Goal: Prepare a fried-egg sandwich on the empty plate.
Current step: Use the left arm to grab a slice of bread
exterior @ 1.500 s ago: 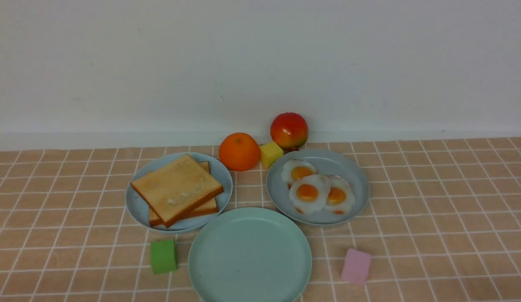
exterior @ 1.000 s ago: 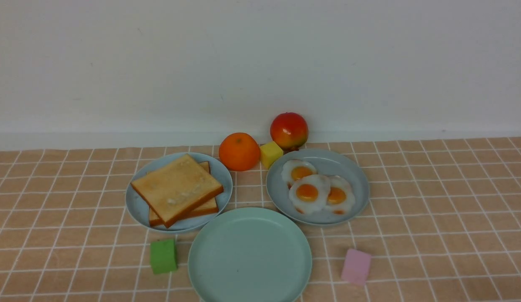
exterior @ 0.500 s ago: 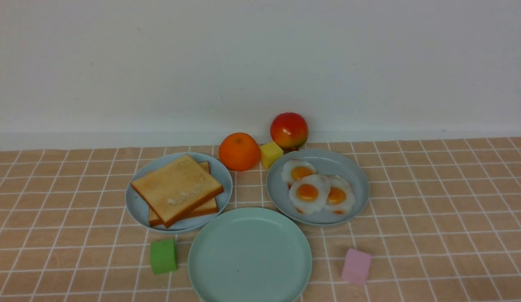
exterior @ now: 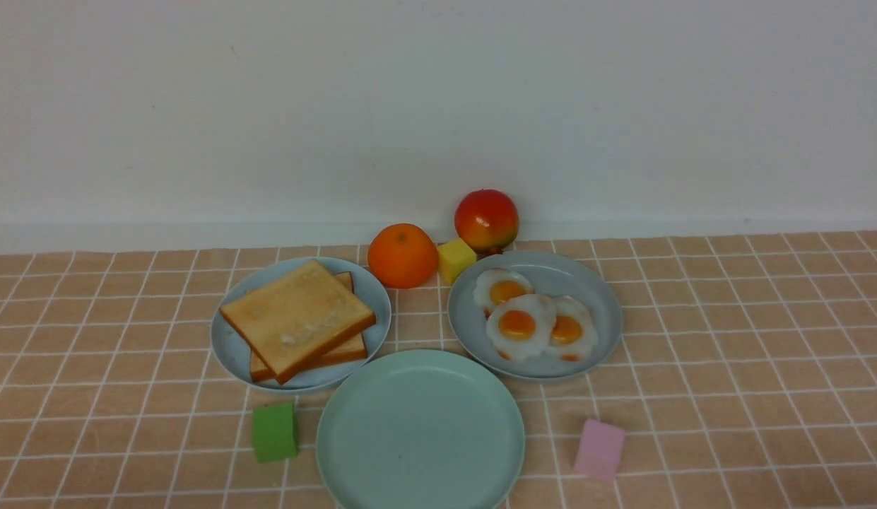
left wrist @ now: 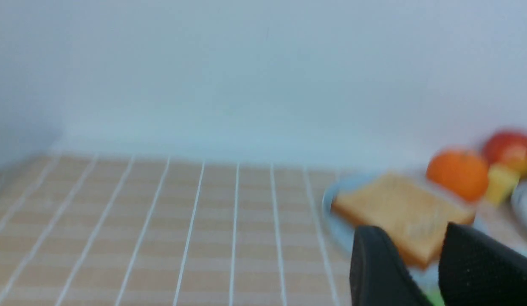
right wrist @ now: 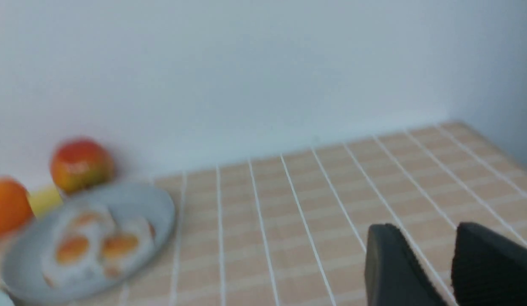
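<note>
Opening state of the sandwich assembly, shown in the front view and both wrist views. The empty plate (exterior: 420,431) is seen bare at the near centre of the tabletop (exterior: 763,353); nothing has yet been laid on it. The two toast slices (exterior: 297,318) are stacked slightly askew on the sky-blue plate (exterior: 230,346), far left of it. Three eggs overlap on the grey-blue plate (exterior: 593,297) at far right, and the middle fried egg (exterior: 519,326) is the one nearest the empty plate. No step is judged done: a slice, an egg and the second slice remain to be transferred. The left end effector (left wrist: 416,246) is shown with its jaws moderately parted and nothing between them, the toast lying beyond it. The right end effector (right wrist: 426,238) is likewise parted and empty, well apart from the egg plate. Neither arm is caught in the front view. Against the earlier front frames, nothing is found displaced: the orange (exterior: 403,255), red fruit (exterior: 486,220), yellow block (exterior: 456,259), green block (exterior: 274,432) and pink block (exterior: 599,449) are unchanged.
</note>
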